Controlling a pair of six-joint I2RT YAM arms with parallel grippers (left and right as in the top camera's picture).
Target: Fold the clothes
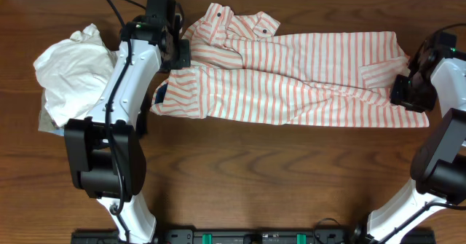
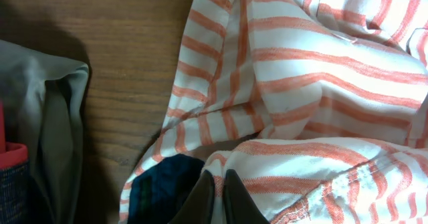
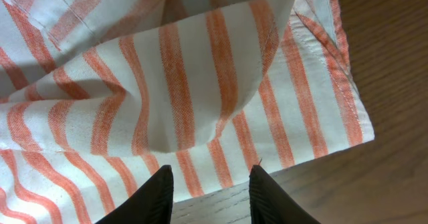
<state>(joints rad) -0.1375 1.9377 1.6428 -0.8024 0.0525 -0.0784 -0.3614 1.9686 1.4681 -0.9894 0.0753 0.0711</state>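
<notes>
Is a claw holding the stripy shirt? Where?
Right claw: open over a corner of the striped shirt, holding nothing. Left claw: shut at its collar end; whether it pinches cloth cannot be told.

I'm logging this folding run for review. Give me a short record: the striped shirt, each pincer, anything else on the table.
shirt: striped shirt spread lengthwise across the table, rumpled, not yet folded
left pincer: shut, at the collar end beside the dark blue label; whether it pinches cloth cannot be told
right pincer: open, at the opposite corner hem, holding nothing
other: white garment bunched beside the left arm
</notes>
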